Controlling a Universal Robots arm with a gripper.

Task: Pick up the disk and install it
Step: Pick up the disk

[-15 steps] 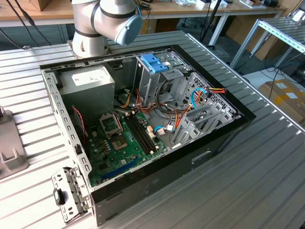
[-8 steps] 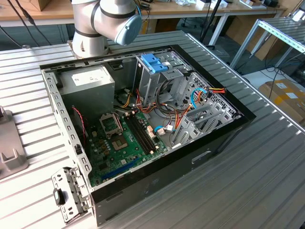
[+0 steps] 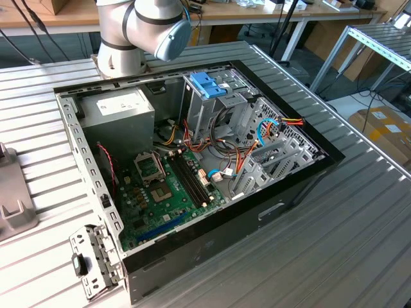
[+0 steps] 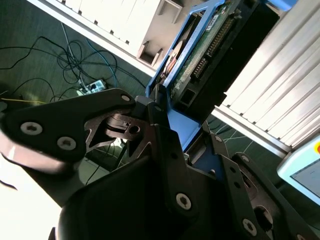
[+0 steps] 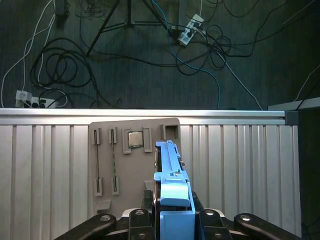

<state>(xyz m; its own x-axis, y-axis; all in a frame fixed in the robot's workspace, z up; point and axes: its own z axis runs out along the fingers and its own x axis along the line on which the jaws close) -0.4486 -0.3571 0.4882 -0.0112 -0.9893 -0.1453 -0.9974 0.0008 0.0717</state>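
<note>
My gripper point(image 5: 173, 216) is shut on the disk point(image 5: 171, 175), a thin drive in a light blue carrier, seen edge-on in the first wrist view and held above a grey parts tray point(image 5: 105, 150). The second wrist view has the disk point(image 4: 200, 55) sticking out from the gripper point(image 4: 175, 125), its green circuit-board face and blue frame showing. Dark fingers point(image 5: 142, 217) press on both sides of the carrier. In the exterior view the open computer case point(image 3: 96, 96) lies on the ribbed table, with the arm's base point(image 3: 128, 38) behind it.
A darker blue latch piece point(image 3: 209, 83) sits on the grey drive cage point(image 3: 212, 109) at the back of the case. Motherboard point(image 3: 170, 186), power supply point(image 3: 119, 112) and loose cables point(image 3: 257, 138) lie inside. A metal bracket point(image 3: 96, 260) lies by the case's front corner. The parts tray holds a processor point(image 5: 135, 139).
</note>
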